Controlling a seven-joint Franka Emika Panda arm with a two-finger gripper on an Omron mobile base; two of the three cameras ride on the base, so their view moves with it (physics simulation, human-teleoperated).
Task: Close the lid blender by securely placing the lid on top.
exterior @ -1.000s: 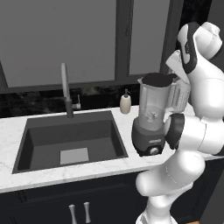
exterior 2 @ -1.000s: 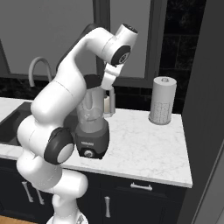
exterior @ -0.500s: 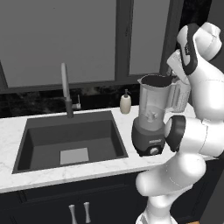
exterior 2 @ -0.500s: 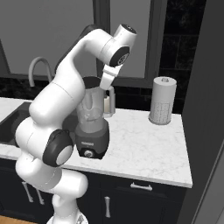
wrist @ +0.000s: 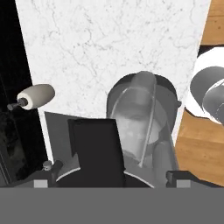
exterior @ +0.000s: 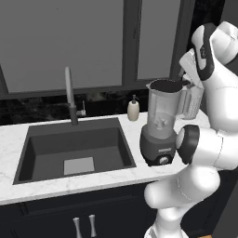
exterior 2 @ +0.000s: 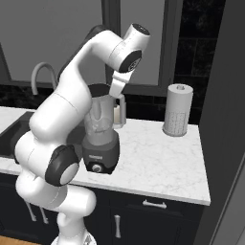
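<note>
**Gripper open over the blender, lid looks parked on the jar**

Gripper (exterior: 185,82) is up at the top of the blender (exterior: 161,125), at the far right edge of the jar's mouth. In the hand view its two tips sit way apart at the bottom corners, so the jaws are spread wide. I don't see them pinching anything.

The lid (exterior: 165,85) shows as a dark flat disc lying across the mouth of the jar. That puts it just below the gripper and a bit to its left. It lies level, with its flat face up, lined up with the tall jar under it. So anything from here is a straight up or down job along the jar, not a sideways reach. My guess is the placing is basically done, and what's left is a press or backing off.

What I can't call is whether the lid is fully seated or just resting on the rim. From the right base view the hand covers the near edge of the jar top (exterior 2: 99,90). The hand view is messy too. There's a dark block (wrist: 94,148) in the middle that I can't identify for sure.

Around it there's a soap bottle (exterior: 133,109) to the left against the back wall, then the sink (exterior: 28,139). A paper towel roll (exterior 2: 177,110) stands well off to the right on the counter (exterior 2: 158,158).
</note>
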